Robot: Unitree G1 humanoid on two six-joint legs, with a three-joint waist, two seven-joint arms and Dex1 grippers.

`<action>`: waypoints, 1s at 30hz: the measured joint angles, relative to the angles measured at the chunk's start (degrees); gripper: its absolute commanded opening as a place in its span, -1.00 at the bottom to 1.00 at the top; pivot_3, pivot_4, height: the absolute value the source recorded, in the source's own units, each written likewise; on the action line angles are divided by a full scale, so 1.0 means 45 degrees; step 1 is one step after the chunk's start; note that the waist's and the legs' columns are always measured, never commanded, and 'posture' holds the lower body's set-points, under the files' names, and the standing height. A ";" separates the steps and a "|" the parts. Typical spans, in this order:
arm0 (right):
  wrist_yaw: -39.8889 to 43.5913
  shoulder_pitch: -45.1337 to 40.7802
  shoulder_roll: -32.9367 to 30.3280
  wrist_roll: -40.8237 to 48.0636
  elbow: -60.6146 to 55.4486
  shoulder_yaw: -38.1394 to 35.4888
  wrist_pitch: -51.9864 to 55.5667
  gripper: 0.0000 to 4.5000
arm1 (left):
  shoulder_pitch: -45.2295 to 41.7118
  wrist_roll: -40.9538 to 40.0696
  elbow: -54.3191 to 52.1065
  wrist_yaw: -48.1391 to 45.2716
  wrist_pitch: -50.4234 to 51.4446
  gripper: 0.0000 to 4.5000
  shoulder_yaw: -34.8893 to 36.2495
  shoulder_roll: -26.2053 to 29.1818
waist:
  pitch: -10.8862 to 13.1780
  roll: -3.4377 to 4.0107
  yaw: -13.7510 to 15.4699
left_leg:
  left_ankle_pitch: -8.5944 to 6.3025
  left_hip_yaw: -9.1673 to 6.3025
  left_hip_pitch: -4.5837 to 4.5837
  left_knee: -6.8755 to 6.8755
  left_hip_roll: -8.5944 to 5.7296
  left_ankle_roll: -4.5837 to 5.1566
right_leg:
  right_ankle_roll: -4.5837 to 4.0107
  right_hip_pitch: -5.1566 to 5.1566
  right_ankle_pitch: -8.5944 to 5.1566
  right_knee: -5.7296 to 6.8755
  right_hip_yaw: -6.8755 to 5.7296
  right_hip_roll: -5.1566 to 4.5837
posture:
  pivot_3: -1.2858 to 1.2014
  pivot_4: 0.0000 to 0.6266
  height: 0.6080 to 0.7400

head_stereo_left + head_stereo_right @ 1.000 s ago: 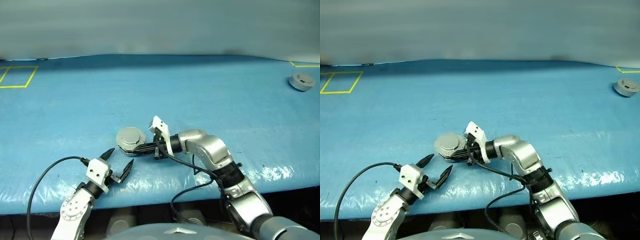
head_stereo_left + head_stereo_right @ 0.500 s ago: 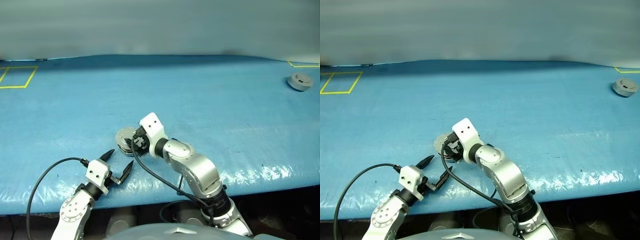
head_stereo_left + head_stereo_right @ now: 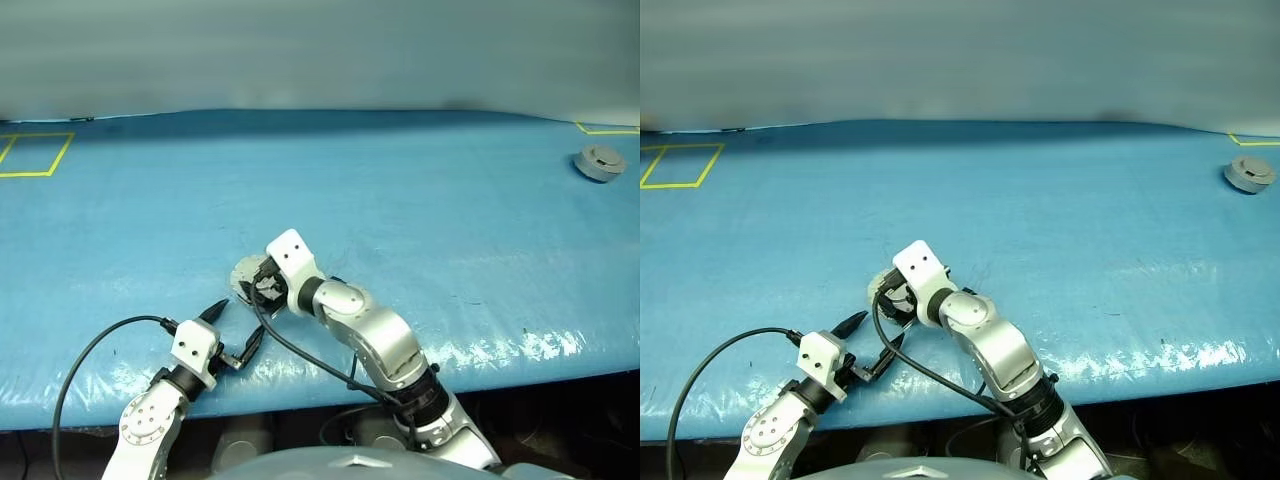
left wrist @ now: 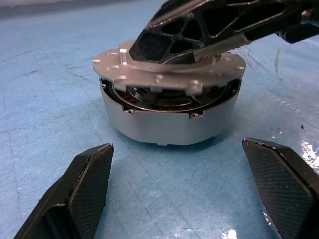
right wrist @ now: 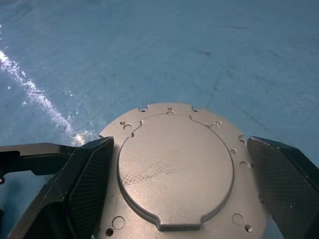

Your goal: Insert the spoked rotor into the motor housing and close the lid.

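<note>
Blue table (image 3: 420, 190): lid (image 5: 177, 172) tilted atop motor housing (image 4: 169, 122); both end effectors wide, empty.

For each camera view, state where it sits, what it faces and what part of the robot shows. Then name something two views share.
Head stereo pair: looks forward and down over the blue table; both arms show.
Left wrist: looks level along the open left gripper at the motor housing.
Right wrist: looks down along the open right gripper onto the lid.
Shared: both wrist views show the lid.
</note>
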 measured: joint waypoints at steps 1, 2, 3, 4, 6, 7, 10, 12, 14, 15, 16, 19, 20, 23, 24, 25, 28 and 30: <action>0.0089 0.0000 -0.0029 0.0013 -0.0001 0.0087 -0.0003 1.00 | 0.0001 0.0000 0.0000 0.0002 0.0002 1.00 0.0001 0.0000 | 0.0000 0.0000 0.0000 | 0.0000 0.0000 0.0001 0.0000 0.0000 0.0000 | 0.0000 0.0000 0.0000 0.0001 0.0000 0.0000 | 0.03 -0.52 1.00; 0.0147 0.0000 -0.0063 0.0008 0.0000 0.0163 -0.0027 1.00 | 0.0001 0.0000 0.0000 0.0002 0.0002 1.00 0.0002 -0.0001 | 0.0000 0.0000 0.0001 | 0.0000 -0.0001 0.0001 0.0000 0.0001 0.0000 | 0.0002 -0.0001 -0.0002 0.0001 -0.0001 0.0001 | 0.03 -0.52 1.00; 0.0198 0.0002 -0.0092 0.0004 0.0011 0.0201 -0.0105 1.00 | 0.0001 -0.0001 0.0000 0.0002 0.0002 1.00 0.0005 -0.0002 | 0.0000 0.0000 0.0001 | 0.0000 0.0000 0.0002 0.0000 0.0001 0.0000 | 0.0004 -0.0001 -0.0003 0.0001 0.0000 0.0001 | 0.03 -0.52 1.00; 0.0221 0.0003 -0.0099 0.0000 0.0035 0.0200 -0.0169 1.00 | 0.0000 -0.0002 0.0000 0.0001 0.0002 1.00 0.0015 -0.0002 | 0.0000 0.0000 0.0000 | 0.0000 0.0000 0.0002 0.0000 0.0001 0.0000 | 0.0006 0.0000 -0.0004 0.0001 0.0000 0.0001 | 0.03 -0.52 1.00; 0.0222 0.0002 -0.0099 -0.0015 0.0155 0.0173 -0.0268 1.00 | -0.0012 -0.0003 0.0000 0.0000 0.0001 1.00 0.0043 -0.0002 | 0.0000 0.0000 -0.0001 | 0.0000 0.0000 0.0002 0.0000 0.0001 0.0000 | 0.0007 -0.0001 -0.0004 0.0001 -0.0001 0.0001 | 0.03 -0.52 1.00; 0.0213 0.0003 -0.0098 -0.0021 0.0255 0.0163 -0.0359 0.83 | -0.0021 -0.0004 0.0000 -0.0003 0.0001 1.00 0.0057 -0.0002 | 0.0000 0.0000 -0.0001 | 0.0000 0.0000 0.0002 0.0000 0.0001 0.0000 | 0.0006 -0.0001 -0.0004 0.0001 -0.0001 0.0001 | 0.03 -0.52 1.00; 0.0116 0.0001 -0.0099 -0.0088 0.0514 0.0012 -0.0666 0.44 | -0.0049 -0.0007 0.0000 -0.0009 0.0001 1.00 0.0092 -0.0002 | -0.0001 -0.0001 0.0002 | 0.0000 0.0000 0.0002 0.0000 0.0000 0.0000 | 0.0006 0.0000 -0.0004 0.0001 -0.0001 0.0000 | 0.03 -0.52 1.00; 0.0127 -0.0001 -0.0150 -0.0118 0.0567 -0.0004 -0.0763 0.34 | -0.0061 -0.0008 0.0000 -0.0014 0.0000 1.00 0.0097 -0.0002 | -0.0001 0.0000 0.0003 | 0.0000 0.0000 0.0002 0.0000 0.0000 0.0000 | 0.0004 0.0000 -0.0002 0.0001 0.0000 0.0001 | 0.03 -0.52 1.00; 0.0204 -0.0019 -0.0289 -0.0117 0.0554 -0.0011 -0.0804 0.34 | -0.0076 -0.0008 0.0000 -0.0017 0.0000 1.00 0.0099 -0.0003 | -0.0001 0.0000 0.0004 | 0.0000 0.0000 0.0003 0.0001 0.0000 0.0000 | 0.0005 0.0002 -0.0002 0.0001 0.0000 0.0000 | 0.03 -0.52 1.00; 0.0263 -0.0037 -0.0360 -0.0110 0.0531 -0.0020 -0.0804 0.34 | -0.0081 -0.0008 0.0000 -0.0018 0.0000 1.00 0.0099 -0.0003 | -0.0001 -0.0001 0.0006 | 0.0000 0.0000 0.0004 0.0001 0.0000 0.0000 | 0.0005 0.0004 -0.0002 0.0001 0.0000 0.0000 | 0.03 -0.52 1.00; 0.0342 -0.0077 -0.0476 -0.0102 0.0498 -0.0019 -0.0797 0.34 | -0.0081 -0.0009 0.0000 -0.0020 0.0000 1.00 0.0101 -0.0002 | -0.0001 -0.0002 0.0014 | 0.0001 -0.0002 0.0005 0.0002 -0.0001 0.0000 | 0.0005 0.0006 -0.0002 0.0001 -0.0001 0.0000 | 0.03 -0.52 1.00; 0.0676 -0.0201 -0.0815 -0.0044 0.0382 0.0005 -0.0750 0.34 | -0.0089 -0.0009 0.0000 -0.0021 0.0000 1.00 0.0100 -0.0003 | -0.0002 -0.0002 0.0024 | 0.0001 -0.0003 0.0004 0.0004 -0.0004 0.0001 | 0.0006 0.0010 -0.0001 0.0000 0.0000 -0.0002 | 0.03 -0.52 1.00; 0.0803 -0.0246 -0.0949 -0.0032 0.0321 0.0020 -0.0724 0.34 | -0.0094 -0.0009 0.0000 -0.0020 0.0000 1.00 0.0101 -0.0003 | -0.0002 -0.0003 0.0025 | 0.0001 -0.0004 0.0004 0.0004 -0.0006 0.0001 | 0.0006 0.0011 -0.0001 -0.0002 0.0000 -0.0004 | 0.03 -0.52 1.00; 0.1098 -0.0321 -0.1248 -0.0035 0.0191 0.0057 -0.0679 0.34 | -0.0093 -0.0009 0.0000 -0.0021 0.0000 1.00 0.0100 -0.0003 | -0.0002 -0.0002 0.0021 | 0.0000 -0.0003 0.0003 0.0003 -0.0006 0.0001 | 0.0003 0.0010 0.0000 -0.0002 -0.0001 -0.0004 | 0.03 -0.52 1.00; 0.1150 -0.0350 -0.1307 -0.0042 0.0189 0.0097 -0.0686 0.34 | -0.0094 -0.0009 0.0000 -0.0020 -0.0001 1.00 0.0100 -0.0004 | -0.0002 -0.0002 0.0019 | 0.0000 -0.0004 0.0003 0.0002 -0.0006 0.0001 | 0.0003 0.0010 0.0000 -0.0001 -0.0001 -0.0003 | 0.03 -0.52 1.00; 0.1157 -0.0371 -0.1332 -0.0052 0.0190 0.0165 -0.0695 0.34 | -0.0093 -0.0009 0.0000 -0.0017 -0.0001 1.00 0.0099 -0.0005 | -0.0002 -0.0002 0.0017 | 0.0000 -0.0004 0.0004 0.0002 -0.0005 0.0001 | 0.0003 0.0010 0.0000 -0.0001 -0.0001 -0.0002 | 0.03 -0.52 1.00; 0.1152 -0.0372 -0.1367 -0.0237 0.0271 0.0338 -0.0900 0.34 | -0.0087 -0.0003 0.0000 -0.0011 -0.0011 1.00 0.0099 -0.0011 | -0.0002 -0.0003 0.0012 | 0.0000 -0.0004 0.0004 0.0002 -0.0005 0.0001 | 0.0004 0.0011 -0.0001 -0.0001 -0.0001 -0.0002 | 0.03 -0.52 1.00; 0.1157 -0.0384 -0.1406 -0.0380 0.0387 0.0492 -0.1137 0.34 | -0.0086 0.0001 0.0000 -0.0009 -0.0015 1.00 0.0100 -0.0010 | -0.0003 -0.0005 0.0007 | 0.0000 -0.0003 0.0008 0.0003 -0.0004 0.0001 | 0.0008 0.0012 -0.0003 -0.0001 -0.0001 -0.0002 | 0.03 -0.52 1.00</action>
